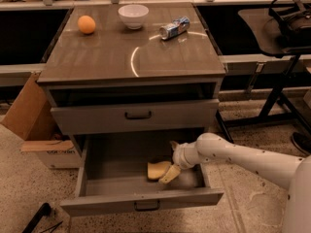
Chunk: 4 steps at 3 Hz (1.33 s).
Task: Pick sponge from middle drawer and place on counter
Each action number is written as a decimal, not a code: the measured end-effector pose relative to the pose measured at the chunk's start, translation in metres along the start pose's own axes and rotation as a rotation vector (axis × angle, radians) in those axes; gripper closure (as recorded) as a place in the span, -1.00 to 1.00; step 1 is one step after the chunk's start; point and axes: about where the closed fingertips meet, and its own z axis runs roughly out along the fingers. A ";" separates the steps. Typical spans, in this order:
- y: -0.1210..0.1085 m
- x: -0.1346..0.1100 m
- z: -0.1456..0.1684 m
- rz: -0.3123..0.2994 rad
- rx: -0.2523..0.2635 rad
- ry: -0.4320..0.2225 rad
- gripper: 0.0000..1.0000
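Observation:
The sponge (156, 169), pale yellow, lies on the floor of the middle drawer (116, 164), which is pulled out wide under the counter (112, 52). My gripper (172, 160) reaches into the drawer from the right on a white arm. It is open, just right of the sponge. Its lower finger (170, 174) touches or overlaps the sponge's right edge, and the other finger points toward the back of the drawer. The sponge rests on the drawer floor.
On the counter are an orange (86, 24), a white bowl (133, 15) and a can lying on its side (174, 28). A closed grey drawer front (136, 115) sits above the open one. A cardboard box (29, 115) stands at left, a black stand (286, 28) at right.

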 end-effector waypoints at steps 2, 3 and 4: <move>-0.004 0.018 0.034 -0.020 -0.022 0.035 -1.00; -0.002 0.020 0.046 -0.040 -0.025 0.078 -1.00; 0.002 0.024 0.055 -0.047 -0.030 0.111 -1.00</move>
